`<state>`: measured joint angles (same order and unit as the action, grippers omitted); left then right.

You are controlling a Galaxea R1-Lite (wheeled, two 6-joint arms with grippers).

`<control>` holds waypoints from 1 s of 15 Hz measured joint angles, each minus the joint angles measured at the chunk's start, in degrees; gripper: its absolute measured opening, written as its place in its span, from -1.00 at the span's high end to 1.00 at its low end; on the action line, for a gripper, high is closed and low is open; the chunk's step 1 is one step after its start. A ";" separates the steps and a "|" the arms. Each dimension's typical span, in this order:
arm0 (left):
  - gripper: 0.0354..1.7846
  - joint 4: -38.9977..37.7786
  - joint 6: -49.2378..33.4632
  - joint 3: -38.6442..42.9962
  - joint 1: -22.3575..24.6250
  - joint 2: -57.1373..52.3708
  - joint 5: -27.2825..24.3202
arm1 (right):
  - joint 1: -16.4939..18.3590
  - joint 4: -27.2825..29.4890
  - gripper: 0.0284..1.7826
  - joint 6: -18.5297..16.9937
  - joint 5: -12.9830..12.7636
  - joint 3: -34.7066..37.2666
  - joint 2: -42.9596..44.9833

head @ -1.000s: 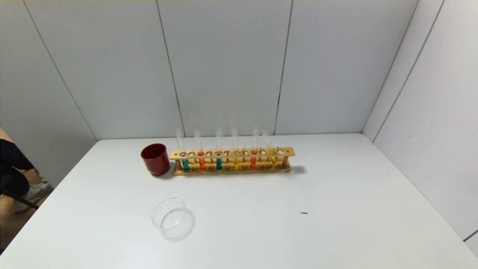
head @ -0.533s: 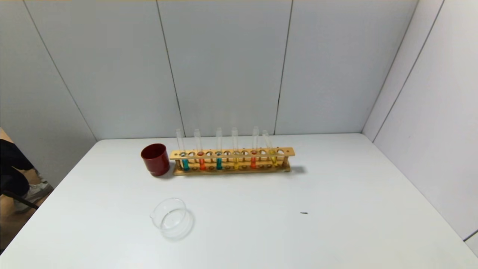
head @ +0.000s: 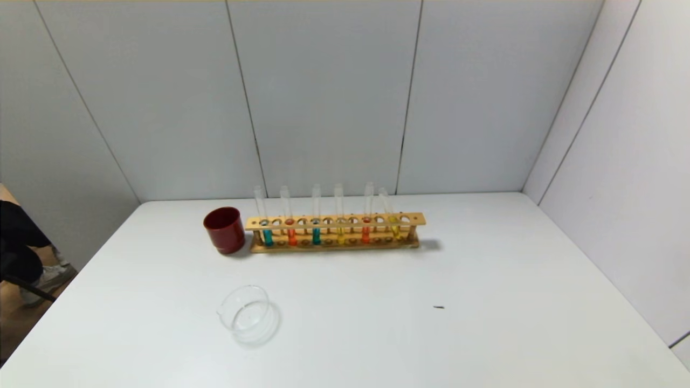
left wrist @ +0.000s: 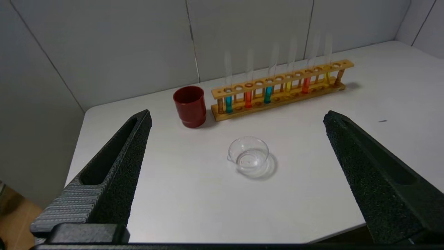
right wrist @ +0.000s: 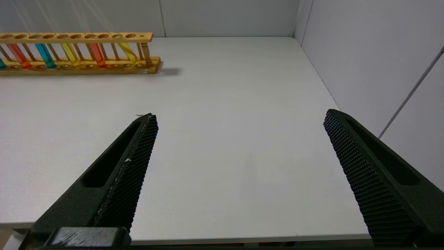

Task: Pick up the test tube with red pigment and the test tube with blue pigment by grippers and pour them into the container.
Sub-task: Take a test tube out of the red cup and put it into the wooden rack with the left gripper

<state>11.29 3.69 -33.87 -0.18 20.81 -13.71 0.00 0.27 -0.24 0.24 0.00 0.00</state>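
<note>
A wooden rack [head: 335,221] stands at the back of the table with several upright tubes. Two hold orange-red liquid [head: 291,236] [head: 365,234]. Two hold blue-green liquid: the one at the left end [head: 267,237] looks brighter blue in the left wrist view [left wrist: 228,103], and the other [head: 316,235] looks darker teal. The clear glass container [head: 247,318] sits empty near the front left. My left gripper [left wrist: 237,114] is open and empty, back from the table's front edge, facing the container [left wrist: 248,158]. My right gripper [right wrist: 241,114] is open and empty at the front right. Neither shows in the head view.
A dark red cup [head: 224,230] stands against the rack's left end. Two tubes hold yellow liquid [head: 340,235] [head: 395,230]. A small dark speck [head: 439,307] lies on the white table. Walls close the back and right. A person [head: 16,242] sits at the far left.
Nothing on the table has moved. The person at the left edge has shifted slightly.
</note>
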 joint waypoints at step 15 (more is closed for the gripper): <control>-0.96 -26.39 -4.38 -26.11 -2.05 70.47 -8.11 | 0.00 0.00 -0.96 -0.02 0.00 0.00 0.00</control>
<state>-15.10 -0.68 -59.98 -2.23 91.28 -21.82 0.00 0.27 -0.27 0.24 0.00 0.00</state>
